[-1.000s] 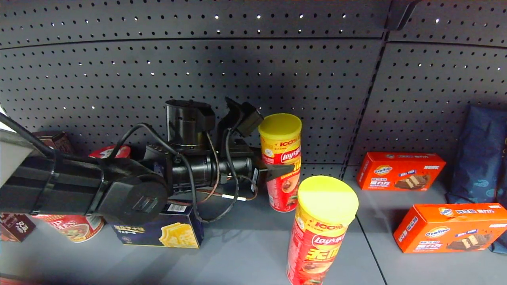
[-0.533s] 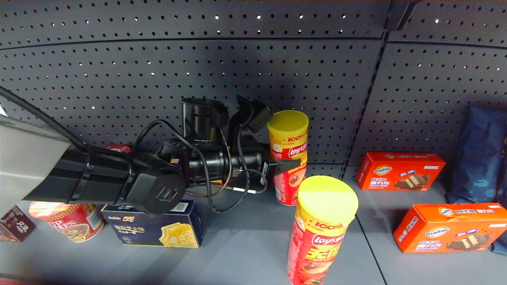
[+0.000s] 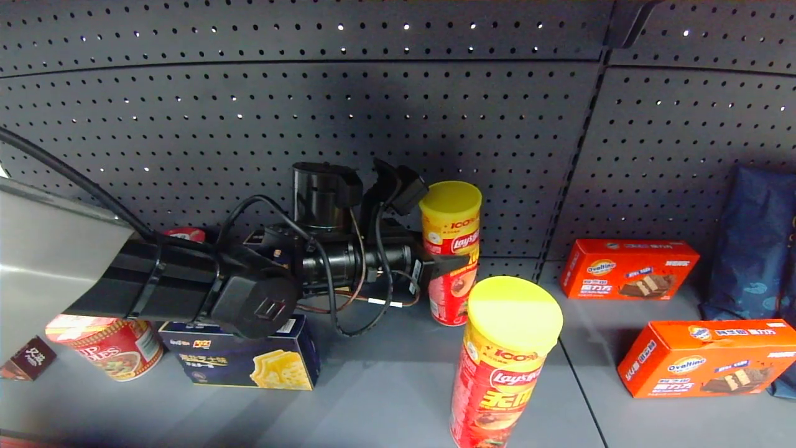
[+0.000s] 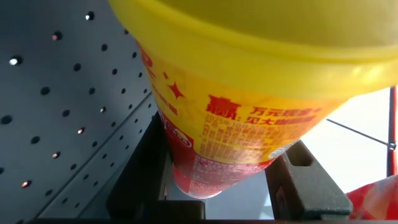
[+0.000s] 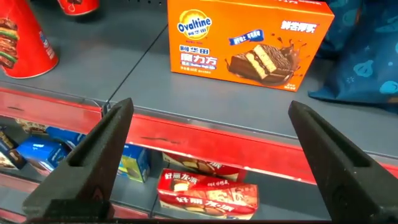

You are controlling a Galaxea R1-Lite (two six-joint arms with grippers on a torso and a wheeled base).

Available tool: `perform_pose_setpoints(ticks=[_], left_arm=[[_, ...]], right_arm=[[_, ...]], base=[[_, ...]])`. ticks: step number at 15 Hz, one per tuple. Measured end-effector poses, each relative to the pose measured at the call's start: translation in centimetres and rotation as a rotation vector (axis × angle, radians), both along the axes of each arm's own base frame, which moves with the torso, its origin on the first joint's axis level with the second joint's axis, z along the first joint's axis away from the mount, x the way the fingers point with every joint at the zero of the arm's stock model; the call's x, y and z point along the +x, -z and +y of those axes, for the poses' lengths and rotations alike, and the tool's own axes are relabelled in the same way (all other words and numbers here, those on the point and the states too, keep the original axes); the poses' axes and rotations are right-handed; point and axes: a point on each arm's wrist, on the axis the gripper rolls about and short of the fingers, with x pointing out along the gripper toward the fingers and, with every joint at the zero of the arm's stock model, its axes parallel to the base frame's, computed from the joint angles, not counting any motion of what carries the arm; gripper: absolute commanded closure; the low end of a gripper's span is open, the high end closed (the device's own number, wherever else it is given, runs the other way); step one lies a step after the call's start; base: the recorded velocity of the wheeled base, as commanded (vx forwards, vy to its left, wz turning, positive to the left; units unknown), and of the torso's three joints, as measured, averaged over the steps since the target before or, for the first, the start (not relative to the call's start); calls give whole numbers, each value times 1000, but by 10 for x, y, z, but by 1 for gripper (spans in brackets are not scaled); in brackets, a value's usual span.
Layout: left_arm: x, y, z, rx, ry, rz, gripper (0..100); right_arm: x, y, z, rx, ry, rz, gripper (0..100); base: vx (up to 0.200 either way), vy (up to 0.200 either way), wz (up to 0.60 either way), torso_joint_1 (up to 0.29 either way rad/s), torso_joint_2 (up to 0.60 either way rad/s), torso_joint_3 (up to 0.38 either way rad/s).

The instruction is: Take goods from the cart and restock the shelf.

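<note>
A red chip can with a yellow lid (image 3: 450,249) stands upright near the pegboard back wall, its base at or just above the grey shelf board (image 3: 385,386). My left gripper (image 3: 449,266) is shut on the can's middle, reaching in from the left. In the left wrist view the can (image 4: 236,124) sits between the two dark fingers (image 4: 140,177). A second, identical can (image 3: 505,364) stands free in front of it, slightly to the right. My right gripper (image 5: 211,168) hangs open and holds nothing, just before the red shelf edge (image 5: 217,134), facing an orange box (image 5: 249,43).
Two orange boxes (image 3: 628,269) (image 3: 706,356) and a dark blue bag (image 3: 755,242) lie to the right. Under my left arm are a navy cracker box (image 3: 249,358), a cup of noodles (image 3: 106,345) and a small brown box (image 3: 28,358). A lower shelf holds more packs (image 5: 208,193).
My left arm has carried the held can to the right and farther back toward the pegboard, then lowered it slightly. The front can and the boxes have not moved.
</note>
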Motion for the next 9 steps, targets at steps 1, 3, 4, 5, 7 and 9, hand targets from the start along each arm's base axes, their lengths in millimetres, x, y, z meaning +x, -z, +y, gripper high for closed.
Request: perform_pose_setpoints(ticks=[1, 3, 4, 5, 7, 9], left_arm=[[1, 1, -1, 1, 0, 1, 100], [3, 1, -2, 0, 2, -2, 100], [5, 1, -3, 1, 4, -1, 100], [7, 1, -4, 4, 4, 3, 100], [9, 5, -5, 37, 9, 16, 100], [11, 7, -4, 84, 17, 14, 100]], right_arm=[[0, 0, 0, 2, 1, 0, 0], [0, 0, 0, 4, 2, -1, 0], [0, 0, 0, 0, 1, -2, 0], [0, 0, 0, -1, 1, -2, 0], [0, 0, 0, -3, 1, -2, 0], [0, 0, 0, -4, 0, -2, 0]], base=[[0, 0, 0, 0, 0, 0], [0, 0, 0, 0, 0, 0], [0, 0, 0, 0, 0, 0], [0, 0, 0, 0, 0, 0], [0, 0, 0, 0, 0, 0], [0, 0, 0, 0, 0, 0]])
